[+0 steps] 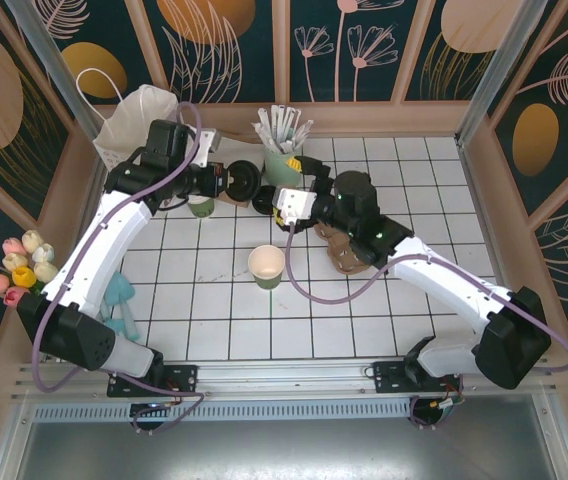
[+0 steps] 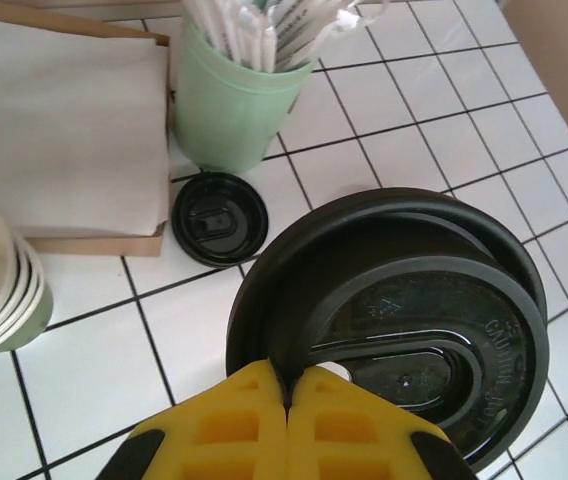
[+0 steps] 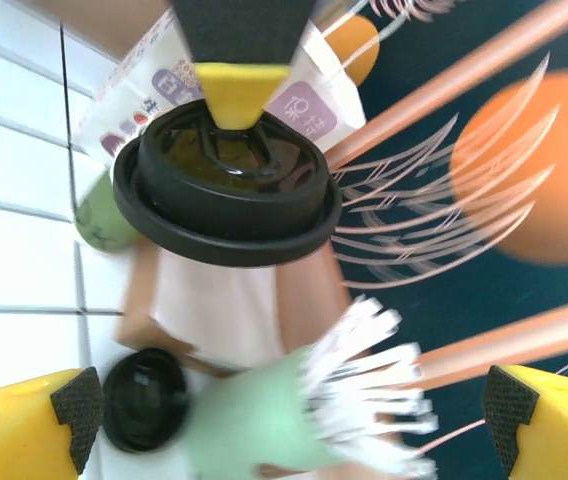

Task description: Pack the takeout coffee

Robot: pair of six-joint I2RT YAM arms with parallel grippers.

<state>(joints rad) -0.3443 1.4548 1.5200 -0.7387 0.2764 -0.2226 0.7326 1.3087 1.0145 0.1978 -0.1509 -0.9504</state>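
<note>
The open cup (image 1: 266, 265) stands upright mid-table (image 1: 214, 330), with bare tiles all round it. Farther off, the right gripper (image 3: 292, 405) is spread wide and nothing is held in it. Just left of it, the lid (image 2: 434, 320) is clamped at its rim by the left gripper (image 2: 287, 385). Capping is judged the step in hand: the lid must be brought nearer, levelled and pressed onto the cup. Room is tight at the far side, among the cup stack (image 1: 201, 205), stick holder (image 1: 282, 158) and spare lid (image 2: 219, 218).
</note>
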